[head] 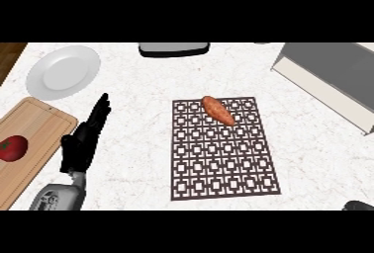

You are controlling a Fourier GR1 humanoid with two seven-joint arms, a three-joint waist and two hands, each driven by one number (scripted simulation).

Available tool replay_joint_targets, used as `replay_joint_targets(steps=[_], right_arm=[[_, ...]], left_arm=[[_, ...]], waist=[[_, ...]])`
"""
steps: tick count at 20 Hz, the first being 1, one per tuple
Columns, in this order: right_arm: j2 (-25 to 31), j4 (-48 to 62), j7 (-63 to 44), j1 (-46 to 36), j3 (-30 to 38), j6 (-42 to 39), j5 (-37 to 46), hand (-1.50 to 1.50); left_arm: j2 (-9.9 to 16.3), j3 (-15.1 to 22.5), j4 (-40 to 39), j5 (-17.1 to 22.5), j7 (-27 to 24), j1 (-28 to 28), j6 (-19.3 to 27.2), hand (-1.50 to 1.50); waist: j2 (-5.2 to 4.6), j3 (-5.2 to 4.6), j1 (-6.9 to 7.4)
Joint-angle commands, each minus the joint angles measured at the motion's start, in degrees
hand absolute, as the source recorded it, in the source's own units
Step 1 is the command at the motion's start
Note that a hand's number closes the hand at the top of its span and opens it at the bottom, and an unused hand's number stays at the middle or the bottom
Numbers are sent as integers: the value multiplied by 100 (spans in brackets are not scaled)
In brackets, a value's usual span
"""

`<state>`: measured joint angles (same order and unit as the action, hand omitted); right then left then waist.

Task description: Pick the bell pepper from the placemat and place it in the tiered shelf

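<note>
An orange, elongated vegetable [218, 110], shaped more like a sweet potato than a bell pepper, lies on the far end of the brown patterned placemat [223, 158]. The tiered shelf [332, 79], white with grey surfaces, stands at the far right of the counter. My left hand [84, 138] rests open left of the placemat, fingers straight and pointing away, well apart from the vegetable. Only a dark sliver of my right hand [358, 206] shows at the lower right corner.
A white plate [63, 71] sits at the far left. A wooden cutting board [33, 143] at the left edge carries a red tomato [12, 148]. A dark grey object [174, 49] stands at the far edge, centre.
</note>
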<state>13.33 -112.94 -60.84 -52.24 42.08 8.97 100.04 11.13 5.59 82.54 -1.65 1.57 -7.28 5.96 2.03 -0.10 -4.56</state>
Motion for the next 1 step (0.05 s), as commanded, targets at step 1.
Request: replay_joint_targets(steps=[1], right_arm=[[-349, -1529, -163, 215, -102, -1673, -39, -150]], left_arm=[[-48, 25, 111, -20, 160, -1, 60, 0]], waist=[[23, -4, -5]])
